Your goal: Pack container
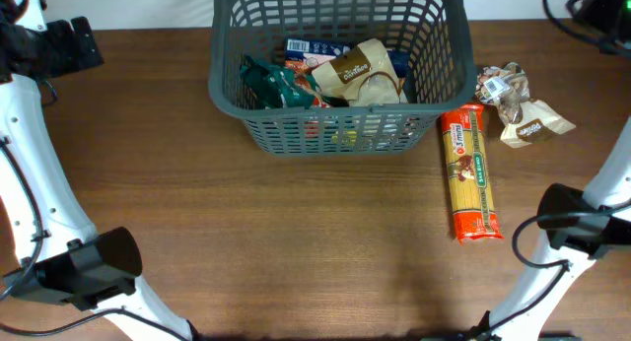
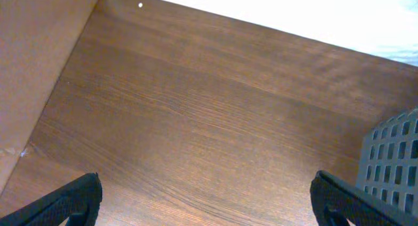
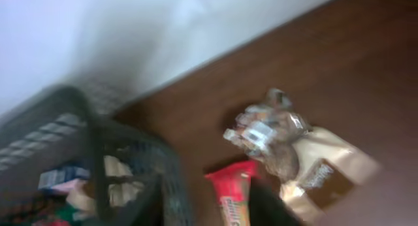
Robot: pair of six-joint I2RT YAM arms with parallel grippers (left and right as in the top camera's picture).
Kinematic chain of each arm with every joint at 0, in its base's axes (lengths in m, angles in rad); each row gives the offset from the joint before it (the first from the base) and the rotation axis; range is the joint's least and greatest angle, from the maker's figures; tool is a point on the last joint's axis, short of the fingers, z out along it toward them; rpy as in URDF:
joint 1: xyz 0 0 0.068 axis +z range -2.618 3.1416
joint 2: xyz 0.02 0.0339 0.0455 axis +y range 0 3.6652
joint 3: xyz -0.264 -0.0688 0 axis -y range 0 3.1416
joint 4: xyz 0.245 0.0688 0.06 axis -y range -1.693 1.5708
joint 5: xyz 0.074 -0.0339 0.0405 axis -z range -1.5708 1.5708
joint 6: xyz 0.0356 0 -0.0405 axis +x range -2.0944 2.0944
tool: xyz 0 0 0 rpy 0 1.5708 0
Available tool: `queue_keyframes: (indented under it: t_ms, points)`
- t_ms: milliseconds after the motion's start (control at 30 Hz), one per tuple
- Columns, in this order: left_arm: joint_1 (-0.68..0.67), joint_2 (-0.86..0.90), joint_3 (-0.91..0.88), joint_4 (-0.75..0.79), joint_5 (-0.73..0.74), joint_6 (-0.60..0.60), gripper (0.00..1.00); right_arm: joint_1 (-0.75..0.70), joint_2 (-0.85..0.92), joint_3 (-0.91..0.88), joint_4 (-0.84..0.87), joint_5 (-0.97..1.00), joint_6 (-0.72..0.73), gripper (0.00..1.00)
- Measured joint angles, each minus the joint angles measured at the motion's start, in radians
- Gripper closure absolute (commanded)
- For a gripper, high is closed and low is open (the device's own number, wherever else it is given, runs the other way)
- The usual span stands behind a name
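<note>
Lying beside the basket [image 1: 296,139], pasta [image 1: 469,173] and bag [image 1: 532,126] await packing; left hand [image 2: 206,197] gapes empty, right hand [image 1: 595,8] unreadable.

Table [image 1: 296,242]: brown wood-grain surface.
Spaghetti packet [image 1: 470,173]: orange-red, lying flat on the table.
Snack bags: 2, clear bag [image 1: 501,85] touching tan pouch [image 1: 532,124], near the spaghetti packet.

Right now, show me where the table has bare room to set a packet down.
Bare: the strip in front of the container, left of the spaghetti packet; also the table left of the container. Crowded: right of the container, where the spaghetti packet and snack bags lie.
</note>
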Motion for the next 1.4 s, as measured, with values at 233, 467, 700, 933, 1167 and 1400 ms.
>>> queue_keyframes:
  t_ms: [233, 467, 700, 933, 1167, 1400]
  points:
    - [0.0, 0.0, 0.0, 0.0, 0.0, 0.0, 0.01, 0.0, 0.026, -0.197, 0.05, 0.112, -0.116, 0.37]
    - [0.0, 0.0, 0.0, 0.0, 0.0, 0.0, 0.01, 0.009, 0.031, -0.451, 0.138, 0.237, -0.208, 0.35]
    - [0.0, 0.0, 0.0, 0.0, 0.0, 0.0, 0.01, 0.021, 0.031, -0.726, 0.276, 0.33, -0.261, 0.3]
    - [0.0, 0.0, 0.0, 0.0, 0.0, 0.0, 0.01, 0.054, 0.032, -0.882, 0.41, 0.411, -0.319, 0.2]
    - [0.0, 0.0, 0.0, 0.0, 0.0, 0.0, 0.01, 0.113, 0.033, -0.896, 0.452, 0.443, -0.408, 0.2]
    - [0.0, 0.0, 0.0, 0.0, 0.0, 0.0, 0.01, 0.122, 0.076, -0.896, 0.5, 0.454, -0.423, 0.2]
